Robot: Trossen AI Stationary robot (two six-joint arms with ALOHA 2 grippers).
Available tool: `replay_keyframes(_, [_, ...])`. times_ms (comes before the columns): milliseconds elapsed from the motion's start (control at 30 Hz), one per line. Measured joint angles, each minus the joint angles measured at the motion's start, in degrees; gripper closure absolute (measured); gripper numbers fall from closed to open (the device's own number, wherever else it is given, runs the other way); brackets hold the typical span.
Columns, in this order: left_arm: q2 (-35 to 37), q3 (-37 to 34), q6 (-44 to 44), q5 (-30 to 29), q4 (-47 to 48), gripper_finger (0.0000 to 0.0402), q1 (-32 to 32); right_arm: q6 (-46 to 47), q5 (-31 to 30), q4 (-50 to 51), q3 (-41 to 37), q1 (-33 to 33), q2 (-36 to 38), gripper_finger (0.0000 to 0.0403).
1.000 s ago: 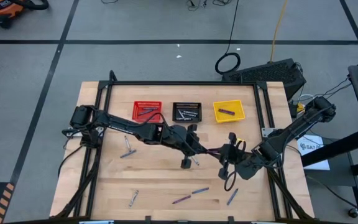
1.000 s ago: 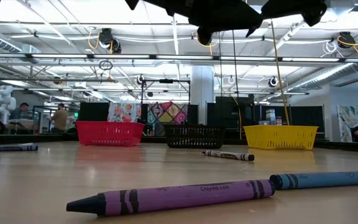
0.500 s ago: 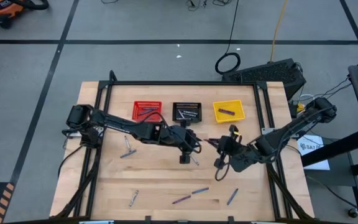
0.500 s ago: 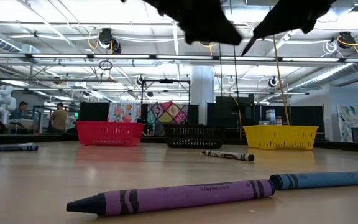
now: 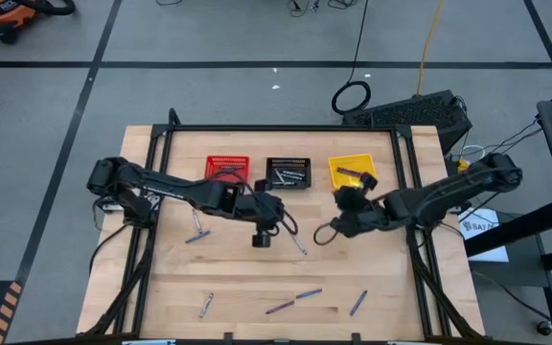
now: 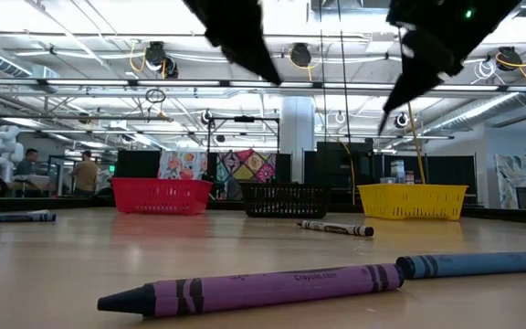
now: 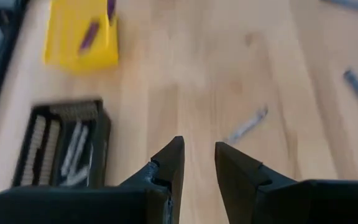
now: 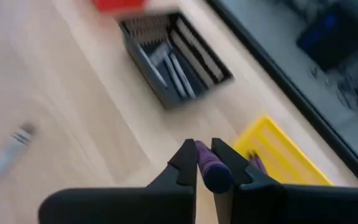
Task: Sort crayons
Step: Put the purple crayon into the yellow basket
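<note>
From above, the left gripper (image 5: 261, 238) hangs over the table's middle below the black basket (image 5: 287, 172), and the right gripper (image 5: 345, 201) sits just below the yellow basket (image 5: 353, 172); loose crayons lie scattered, a grey one (image 5: 298, 244) slanting just beside the left gripper and a purple one (image 5: 279, 308) and blue one (image 5: 307, 293) end to end near the front edge. Level with the tabletop, that purple crayon (image 6: 254, 290) lies lengthwise across the view, dark tip leftward, its paper wrapper printed. The left wrist view shows its fingers (image 7: 171, 163) parted, released, grasping nothing. The right wrist view shows fingers (image 8: 186, 163) clenched on a purple crayon stub (image 8: 209, 167) pointing toward the yellow basket (image 8: 278, 155).
</note>
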State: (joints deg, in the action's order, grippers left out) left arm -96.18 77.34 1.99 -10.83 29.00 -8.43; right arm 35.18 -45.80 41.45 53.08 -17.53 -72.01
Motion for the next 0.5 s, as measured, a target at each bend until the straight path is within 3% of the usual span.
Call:
replay_keyframes(233, [-0.17,-0.04,-5.43,0.04,14.28,0.0306,-0.09,-0.18,5.58,9.27,0.00,8.81,0.00,0.0397])
replay_keyframes(500, [-0.17,-0.04,-10.87,2.12,24.31,0.0306,-2.84,-4.84,13.15,13.00,0.00,20.76,0.00,0.0396])
